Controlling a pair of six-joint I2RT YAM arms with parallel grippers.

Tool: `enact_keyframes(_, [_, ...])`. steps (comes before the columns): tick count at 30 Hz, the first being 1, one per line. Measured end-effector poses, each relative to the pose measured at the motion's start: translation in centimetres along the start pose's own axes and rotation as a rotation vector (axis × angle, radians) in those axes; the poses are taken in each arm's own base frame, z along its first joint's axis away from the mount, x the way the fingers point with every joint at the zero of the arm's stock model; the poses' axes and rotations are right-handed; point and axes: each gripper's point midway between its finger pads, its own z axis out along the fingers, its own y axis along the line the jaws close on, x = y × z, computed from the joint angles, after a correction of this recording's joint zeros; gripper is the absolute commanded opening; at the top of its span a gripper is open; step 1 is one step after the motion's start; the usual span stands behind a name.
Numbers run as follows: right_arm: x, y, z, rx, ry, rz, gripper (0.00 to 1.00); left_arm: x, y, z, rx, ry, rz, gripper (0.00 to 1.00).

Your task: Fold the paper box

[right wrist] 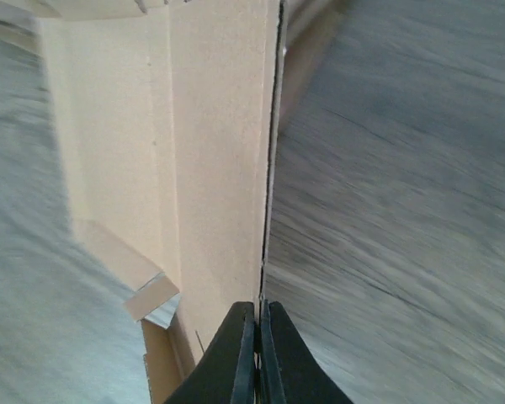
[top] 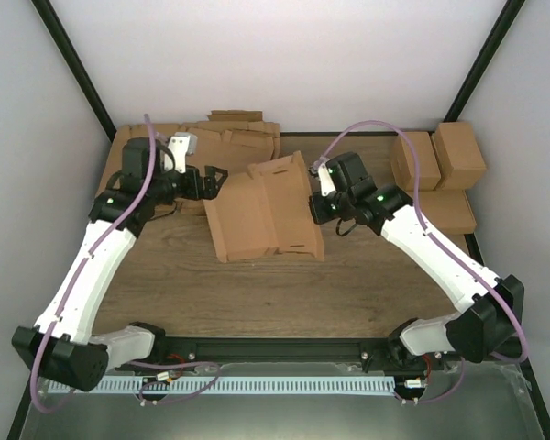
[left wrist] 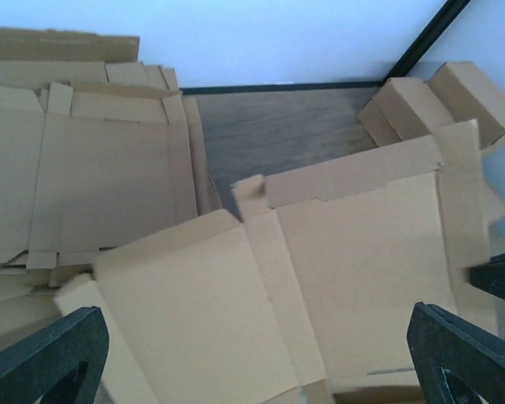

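The paper box (top: pixel 261 215) is a brown die-cut cardboard piece, half-folded, in the middle of the table with its right panel raised. My right gripper (top: pixel 317 195) is shut on the edge of that raised right panel. In the right wrist view the fingertips (right wrist: pixel 244 341) pinch the thin cardboard edge of the box (right wrist: pixel 210 168). My left gripper (top: pixel 211 180) is open and empty at the box's back left corner. In the left wrist view its gripper (left wrist: pixel 252 370) has the jaws wide apart above the box (left wrist: pixel 320 278).
A pile of flat brown cardboard sheets (top: pixel 229 137) lies at the back left, also in the left wrist view (left wrist: pixel 84 168). Folded brown boxes (top: pixel 440 156) stand at the back right, also seen from the left wrist (left wrist: pixel 438 101). Black frame posts (top: pixel 481 64) flank the table.
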Motion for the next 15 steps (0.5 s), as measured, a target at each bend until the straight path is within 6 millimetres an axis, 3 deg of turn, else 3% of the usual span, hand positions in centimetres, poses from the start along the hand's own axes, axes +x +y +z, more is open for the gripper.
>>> enact_keyframes(3, [1.4,-2.8,0.2,0.153,0.053,0.022,0.01,0.7,0.8,2.4,-0.002,0.046,-0.018,1.0])
enact_keyframes(7, [2.5,-5.1,0.5,0.283,0.079,0.03,0.01,4.1,2.6,6.7,-0.005,0.149,-0.055,1.0])
enact_keyframes(15, [1.7,-4.9,1.2,0.261,0.033,0.026,0.01,9.9,7.1,14.8,-0.069,0.297,-0.156,0.93])
